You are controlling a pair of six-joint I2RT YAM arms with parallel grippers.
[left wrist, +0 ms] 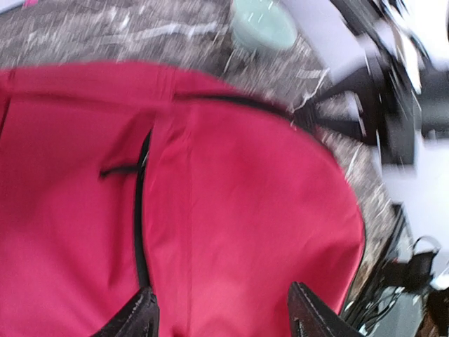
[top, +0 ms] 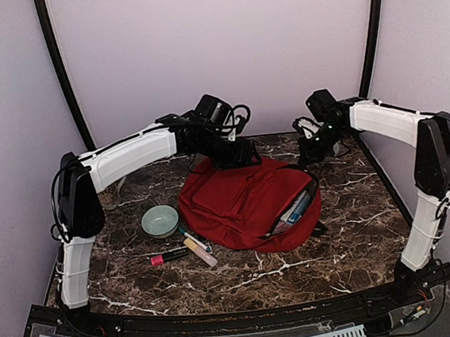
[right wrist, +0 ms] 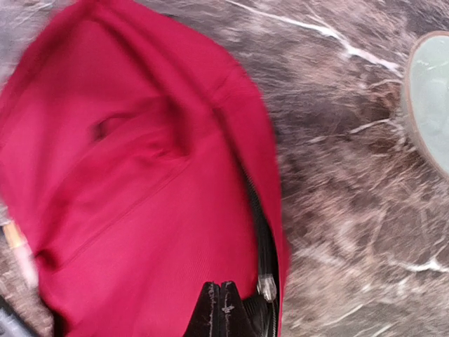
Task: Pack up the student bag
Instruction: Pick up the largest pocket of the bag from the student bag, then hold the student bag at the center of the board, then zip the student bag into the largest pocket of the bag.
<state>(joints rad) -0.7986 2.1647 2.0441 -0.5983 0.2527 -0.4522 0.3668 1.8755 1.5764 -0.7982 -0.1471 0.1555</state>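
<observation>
The dark-red student bag lies flat in the middle of the marble table, its main zip gaping on the right side with blue and white items showing inside. My left gripper hangs over the bag's far edge. It is open, fingers wide apart above plain red fabric, holding nothing. My right gripper is at the bag's far right corner. Its fingertips are shut tight together against the bag, just left of the silver zipper slider. Whether they pinch anything is hidden.
A pale green bowl stands left of the bag, also seen as the bowl and the bowl. A pink marker and a cream marker lie in front of it. A glass stands far left.
</observation>
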